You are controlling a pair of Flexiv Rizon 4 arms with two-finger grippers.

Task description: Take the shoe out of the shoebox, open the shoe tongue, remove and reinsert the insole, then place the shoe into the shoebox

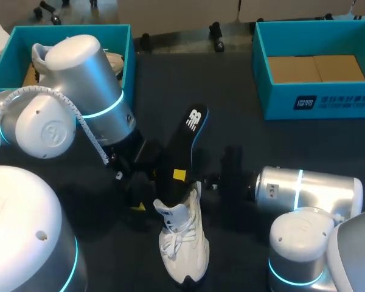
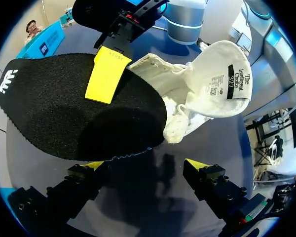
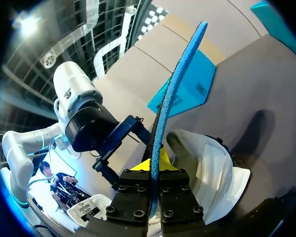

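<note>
A white shoe (image 1: 182,243) lies on the dark table with its tongue pulled open, and it also shows in the left wrist view (image 2: 212,84). The black insole (image 1: 185,149) stands up out of it, tilted toward the back. My right gripper (image 1: 181,176) is shut on the insole just above the shoe, with one yellow fingertip (image 2: 106,74) flat on its black face. In the right wrist view the insole (image 3: 175,94) runs edge-on, blue-rimmed, between that gripper's (image 3: 153,195) fingers. My left gripper (image 2: 144,165) hangs open close beside the insole (image 2: 79,113), holding nothing.
A teal shoebox (image 1: 129,67) at the back left holds another white shoe. A second teal shoebox (image 1: 261,67) at the back right shows only its cardboard floor. My left arm's large silver links crowd the left side of the table.
</note>
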